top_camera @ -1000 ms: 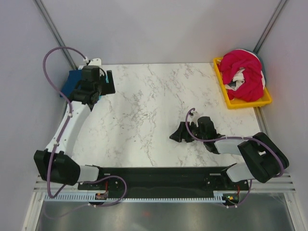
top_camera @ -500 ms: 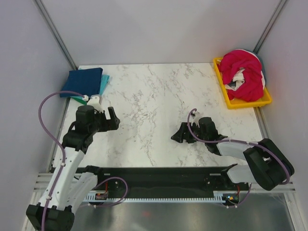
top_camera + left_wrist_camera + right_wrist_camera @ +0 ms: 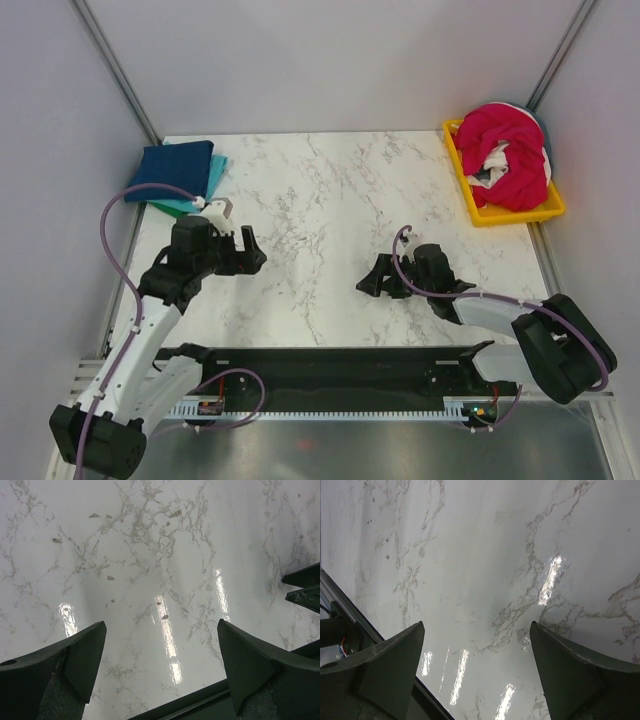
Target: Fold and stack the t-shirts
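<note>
A folded navy t-shirt (image 3: 175, 168) lies on top of a teal one (image 3: 216, 171) at the table's back left corner, with a green edge (image 3: 172, 208) showing beneath. A crumpled magenta-red t-shirt (image 3: 508, 150) and a white one (image 3: 495, 158) fill the yellow tray (image 3: 507, 215) at the back right. My left gripper (image 3: 252, 255) hovers open over bare marble at the left, in front of the stack, and holds nothing (image 3: 161, 630). My right gripper (image 3: 376, 279) sits low over the marble right of centre, open and empty (image 3: 477, 630).
The marble table (image 3: 320, 200) is bounded by grey walls on three sides. A black rail (image 3: 330, 365) with both arm bases runs along the near edge. Purple cables loop off each arm. The right gripper's fingers (image 3: 305, 585) show at the left wrist view's right edge.
The left arm has drawn back from the folded stack at the back left toward the table's front left, leaving the navy shirt on the pile. Both grippers have opened wider. The right arm has barely shifted.
</note>
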Action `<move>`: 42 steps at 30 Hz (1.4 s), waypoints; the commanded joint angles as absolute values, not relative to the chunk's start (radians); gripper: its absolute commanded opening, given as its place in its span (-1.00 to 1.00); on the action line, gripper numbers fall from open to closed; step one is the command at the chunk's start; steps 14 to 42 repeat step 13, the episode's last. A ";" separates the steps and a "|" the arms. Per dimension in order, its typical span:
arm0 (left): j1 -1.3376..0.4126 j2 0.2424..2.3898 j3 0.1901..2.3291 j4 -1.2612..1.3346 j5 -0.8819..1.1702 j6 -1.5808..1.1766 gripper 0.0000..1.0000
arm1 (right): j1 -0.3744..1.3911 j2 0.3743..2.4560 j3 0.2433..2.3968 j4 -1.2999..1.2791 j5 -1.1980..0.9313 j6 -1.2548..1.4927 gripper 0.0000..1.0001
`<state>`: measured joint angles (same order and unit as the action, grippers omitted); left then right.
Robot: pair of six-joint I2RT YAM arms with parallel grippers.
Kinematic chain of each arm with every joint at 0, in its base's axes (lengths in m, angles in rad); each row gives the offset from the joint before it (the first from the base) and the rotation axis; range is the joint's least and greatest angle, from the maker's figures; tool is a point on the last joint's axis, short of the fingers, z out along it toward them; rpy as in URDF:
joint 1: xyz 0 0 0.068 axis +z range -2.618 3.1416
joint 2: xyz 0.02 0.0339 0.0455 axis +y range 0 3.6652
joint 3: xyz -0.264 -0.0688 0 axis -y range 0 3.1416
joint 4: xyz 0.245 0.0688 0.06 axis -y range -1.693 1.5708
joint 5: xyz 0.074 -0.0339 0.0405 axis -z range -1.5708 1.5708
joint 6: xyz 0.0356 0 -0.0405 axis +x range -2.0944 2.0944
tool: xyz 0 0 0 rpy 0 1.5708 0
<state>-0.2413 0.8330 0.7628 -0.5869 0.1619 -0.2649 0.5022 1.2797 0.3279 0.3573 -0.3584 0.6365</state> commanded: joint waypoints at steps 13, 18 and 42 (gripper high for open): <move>-0.359 0.726 0.718 -0.560 0.155 -0.325 0.97 | 0.528 1.210 0.379 0.276 -0.259 0.663 0.96; -0.359 0.726 0.718 -0.560 0.155 -0.325 0.97 | 0.528 1.210 0.379 0.276 -0.259 0.663 0.96; -0.359 0.726 0.718 -0.560 0.155 -0.325 0.97 | 0.528 1.210 0.379 0.276 -0.259 0.663 0.96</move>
